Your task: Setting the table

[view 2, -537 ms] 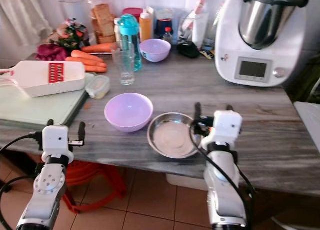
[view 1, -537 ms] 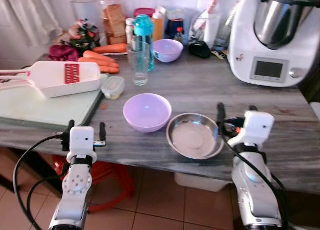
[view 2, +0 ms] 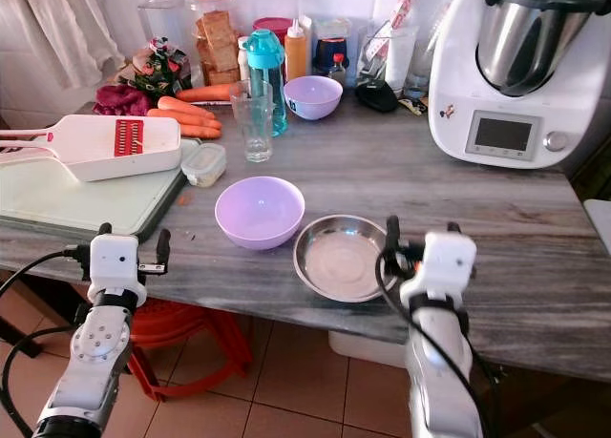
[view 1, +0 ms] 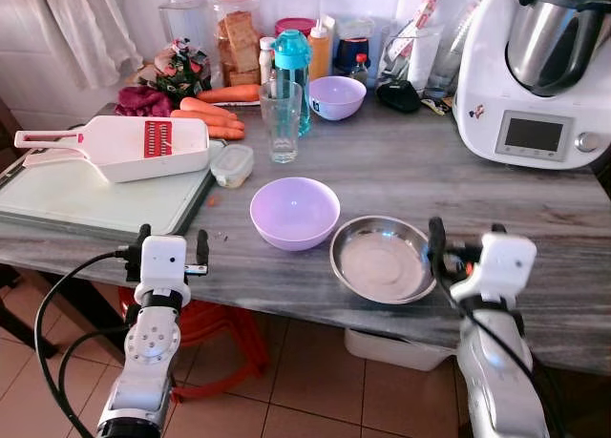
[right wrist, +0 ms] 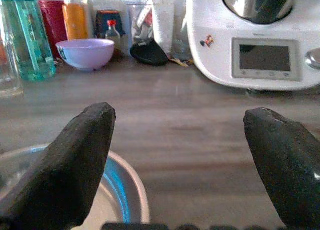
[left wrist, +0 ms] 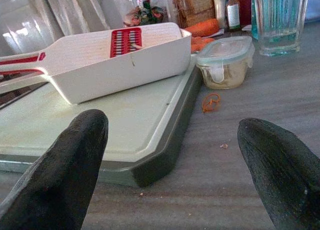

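Note:
A purple bowl [view 1: 294,212] stands near the front of the grey wooden table [view 1: 401,176], and a shallow steel bowl [view 1: 383,259] touches it on the right. Farther back are a second purple bowl [view 1: 338,96] and an empty drinking glass [view 1: 281,121]. My left gripper [view 1: 173,238] is open at the table's front edge, left of the purple bowl and facing the green cutting board [left wrist: 125,125]. Just right of the steel bowl [right wrist: 125,185], my right gripper [view 1: 466,233] is open over the front edge, one finger beside the bowl's rim. Neither holds anything.
A white mandoline slicer [view 1: 124,147] lies on the cutting board [view 1: 86,199], with a small lidded container [view 1: 232,164] beside it. Carrots [view 1: 215,118], jars and a teal bottle [view 1: 292,61] line the back. A white kitchen machine [view 1: 539,75] fills the back right. A red stool [view 1: 205,328] is under the table.
The camera has shifted, so the whole scene sits a little to the right. My right gripper has drawn back slightly toward the front edge. Both grippers stay open.

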`<state>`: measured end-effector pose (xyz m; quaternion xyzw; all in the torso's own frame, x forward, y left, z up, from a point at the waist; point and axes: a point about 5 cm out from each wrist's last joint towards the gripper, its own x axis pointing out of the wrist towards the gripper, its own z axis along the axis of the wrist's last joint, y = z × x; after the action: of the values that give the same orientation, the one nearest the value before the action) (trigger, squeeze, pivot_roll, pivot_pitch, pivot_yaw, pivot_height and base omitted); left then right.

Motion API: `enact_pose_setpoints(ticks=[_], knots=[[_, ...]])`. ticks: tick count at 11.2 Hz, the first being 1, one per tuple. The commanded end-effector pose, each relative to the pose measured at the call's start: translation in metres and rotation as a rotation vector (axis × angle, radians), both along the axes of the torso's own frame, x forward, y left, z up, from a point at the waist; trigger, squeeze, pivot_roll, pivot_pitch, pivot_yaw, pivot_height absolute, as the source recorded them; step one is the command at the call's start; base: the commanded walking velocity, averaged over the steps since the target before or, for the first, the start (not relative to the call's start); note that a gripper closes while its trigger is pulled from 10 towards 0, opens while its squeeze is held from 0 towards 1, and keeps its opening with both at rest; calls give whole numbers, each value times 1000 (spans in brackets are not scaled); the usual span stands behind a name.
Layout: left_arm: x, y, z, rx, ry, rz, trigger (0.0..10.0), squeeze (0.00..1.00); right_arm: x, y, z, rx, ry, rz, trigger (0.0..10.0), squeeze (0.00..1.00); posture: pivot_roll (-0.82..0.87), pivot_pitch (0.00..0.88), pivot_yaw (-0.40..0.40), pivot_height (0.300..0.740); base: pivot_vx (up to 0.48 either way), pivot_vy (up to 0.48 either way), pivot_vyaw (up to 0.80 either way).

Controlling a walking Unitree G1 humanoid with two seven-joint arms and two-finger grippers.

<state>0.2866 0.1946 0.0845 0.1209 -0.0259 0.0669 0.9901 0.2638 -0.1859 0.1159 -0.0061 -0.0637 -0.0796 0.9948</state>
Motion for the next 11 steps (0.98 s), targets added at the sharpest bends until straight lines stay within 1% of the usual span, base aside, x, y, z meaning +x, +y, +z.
enact_pose_setpoints(ticks=[1,3,4,6,7,8,11], knots=[[-2,4,-1,11,3,4,10000,0,-7,-3,3,3,-22,-2,10000,0,-32,10,42,740,0,0,0],[-8,5,-6,14,19,-2,10000,0,-20,-6,-5,-4,3,-11,10000,0,-32,15,40,740,0,0,0],[-10,5,-8,13,24,-7,10000,0,-32,-10,-9,2,20,-31,10000,0,-42,16,38,740,0,0,0],[-6,-1,-8,7,24,-19,10000,0,-41,-12,-13,-5,41,-35,10000,0,-48,15,38,740,0,0,0],[-6,-2,-8,6,22,-22,10000,0,-41,-12,-13,-4,40,-38,10000,0,-48,15,38,740,0,0,0],[-5,-3,-6,4,18,-26,10000,0,-37,-10,-10,-10,29,-35,10000,0,-42,15,33,740,0,0,0],[-7,-1,-8,3,29,-26,10000,0,-32,-4,-11,-10,32,-13,10000,0,-26,16,19,740,0,0,0]])
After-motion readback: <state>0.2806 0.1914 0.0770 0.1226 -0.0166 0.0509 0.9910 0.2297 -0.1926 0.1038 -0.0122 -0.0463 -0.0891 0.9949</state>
